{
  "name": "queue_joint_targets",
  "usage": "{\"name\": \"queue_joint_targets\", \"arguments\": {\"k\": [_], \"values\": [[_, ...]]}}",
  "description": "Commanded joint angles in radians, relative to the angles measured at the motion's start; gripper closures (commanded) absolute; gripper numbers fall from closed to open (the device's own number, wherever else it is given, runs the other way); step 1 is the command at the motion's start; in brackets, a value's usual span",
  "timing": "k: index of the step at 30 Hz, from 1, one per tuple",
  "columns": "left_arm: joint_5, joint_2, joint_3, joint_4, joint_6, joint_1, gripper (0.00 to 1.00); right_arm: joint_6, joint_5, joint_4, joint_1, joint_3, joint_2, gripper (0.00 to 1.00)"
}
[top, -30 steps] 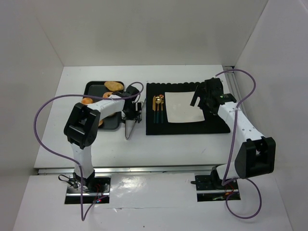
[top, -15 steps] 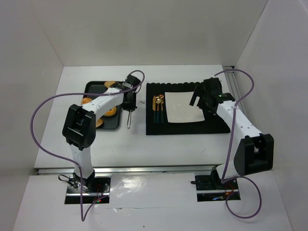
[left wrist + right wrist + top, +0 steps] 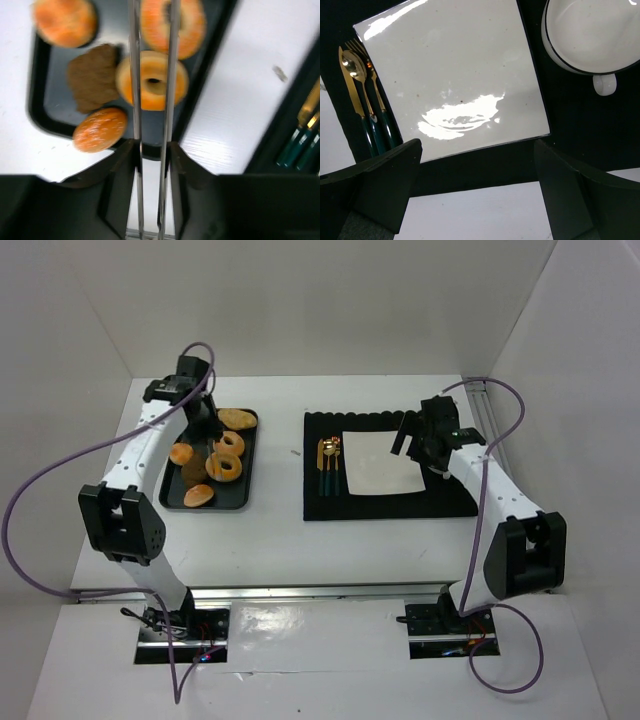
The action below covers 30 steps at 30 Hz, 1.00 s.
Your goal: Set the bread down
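Left gripper (image 3: 152, 145) is now carrying the tongs (image 3: 134, 75) over the tray (image 3: 44, 102).

A second ago the tongs were lying on the table (image 3: 280, 540) beside the tray; now the left gripper is pinching them and holding them above the ring-shaped bread (image 3: 150, 97), which is sitting in the tray among other pieces, so the pick-up is probably just beginning. The right gripper (image 3: 477, 150) is still hovering, jaws spread, over the white plate (image 3: 455, 75). The tong tips are running off the top edge of the left wrist view, motion is blurring it, and whether they are touching any bread is not showing.
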Motion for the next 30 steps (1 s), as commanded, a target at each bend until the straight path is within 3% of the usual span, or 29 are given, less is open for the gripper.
{"name": "queue_joint_targets", "arguments": {"k": [1, 2, 7, 22, 30], "values": [[0.068, -0.040, 0.008, -0.070, -0.017, 0.079, 0.55, 0.010, -0.022, 0.032, 0.007, 0.033, 0.013, 0.00], [0.077, -0.050, 0.008, -0.070, -0.017, 0.106, 0.49, 0.010, -0.022, 0.032, 0.007, 0.033, 0.023, 0.00], [0.096, -0.083, 0.008, -0.070, -0.017, 0.169, 0.42, 0.010, -0.031, 0.041, 0.007, 0.033, 0.024, 0.00], [0.022, -0.132, -0.091, -0.051, -0.075, 0.309, 0.41, 0.029, -0.065, 0.073, 0.034, 0.015, 0.042, 0.00], [0.099, -0.109, -0.140, -0.001, -0.075, 0.346, 0.41, 0.029, -0.065, 0.073, 0.044, 0.015, 0.060, 0.00]]}}
